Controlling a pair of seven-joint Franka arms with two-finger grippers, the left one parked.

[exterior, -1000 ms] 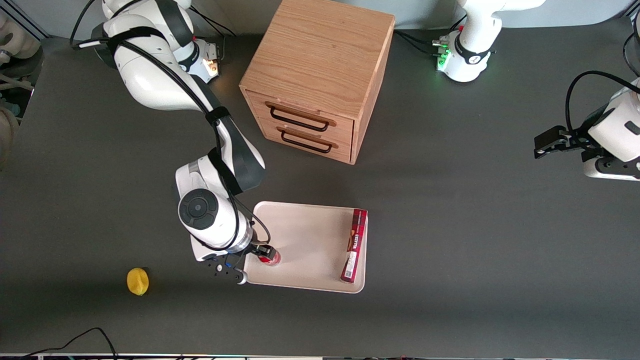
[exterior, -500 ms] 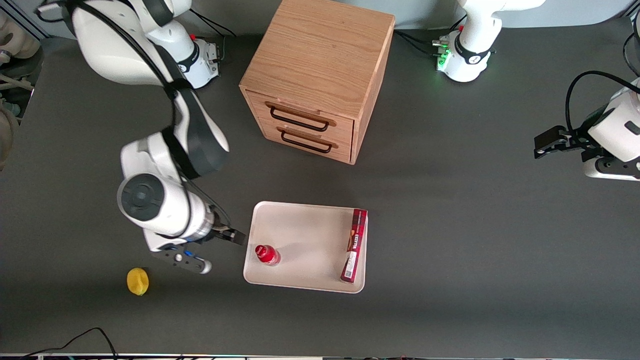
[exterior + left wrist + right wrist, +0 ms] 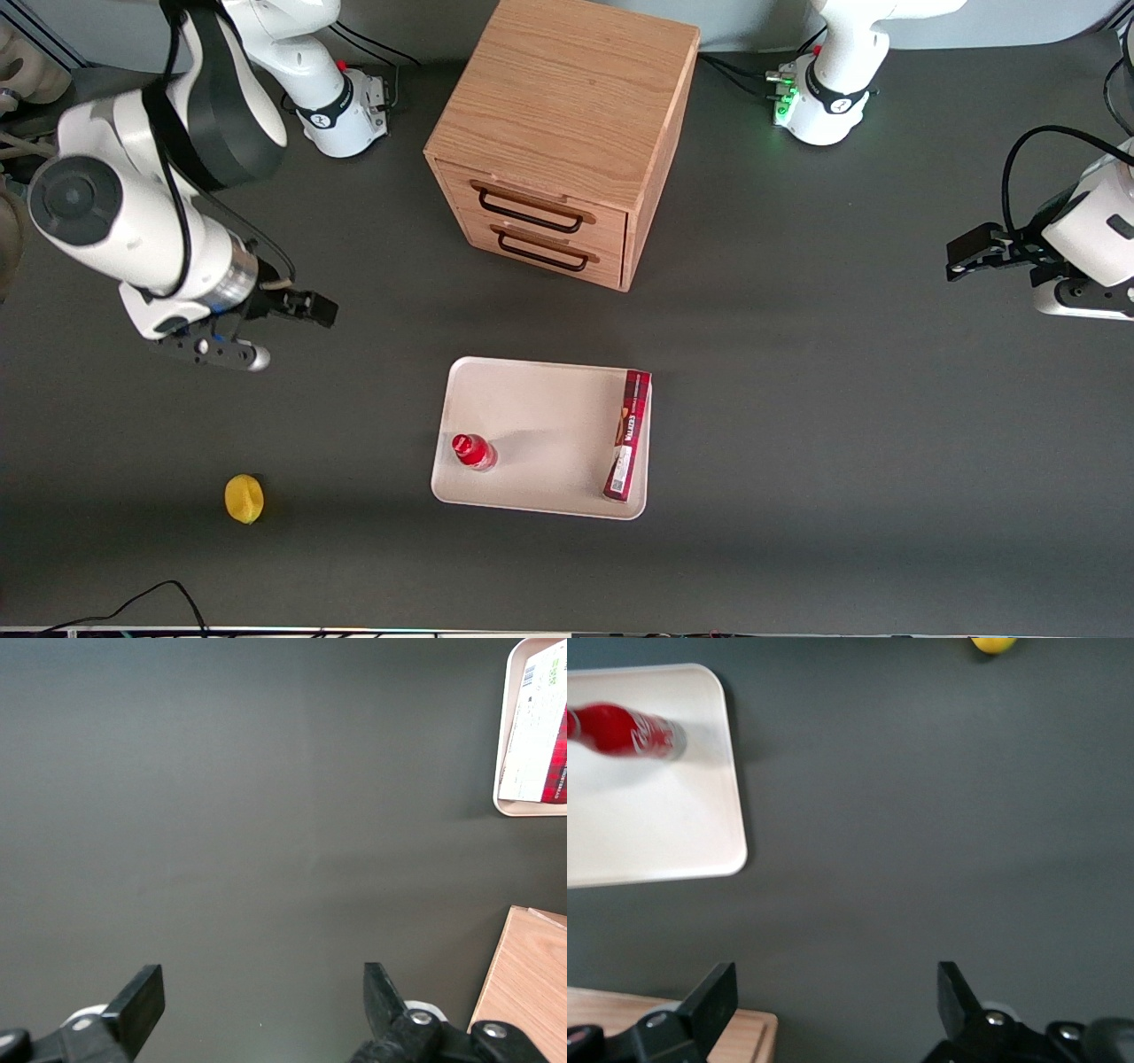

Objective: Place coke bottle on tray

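Front view: the coke bottle (image 3: 473,452) stands upright on the tray (image 3: 540,425), close to the rim at the working arm's end and in the half nearer the camera. A long dark-red box (image 3: 627,435) lies along the tray's rim at the parked arm's end; it carries white lettering too small to read. The claw (image 3: 306,307) hangs over bare desk (image 3: 797,372), well apart from the tray, toward the working arm's end and farther from the camera than the tray. It holds nothing. A yellow lemon-like fruit (image 3: 244,498) sits on the desk nearer the camera, and a wooden drawer cabinet (image 3: 558,142) stands farther from the camera than the tray.

Left wrist view: a corner of the tray and the end of the box show, with pale printed panels whose text cannot be made out.

Right wrist view: the claw (image 3: 837,1001) is open, its two dark fingers (image 3: 718,992) spread wide over bare desk with nothing between them. The bottle, blurred, shows white script on its red body, the Coca-Cola style, though the letters cannot be read singly. The yellow fruit is also in sight.

By my reading the placing step is done: bottle on the tray, released. What remains is only for the arm to retreat clear, without touching tray or bottle.
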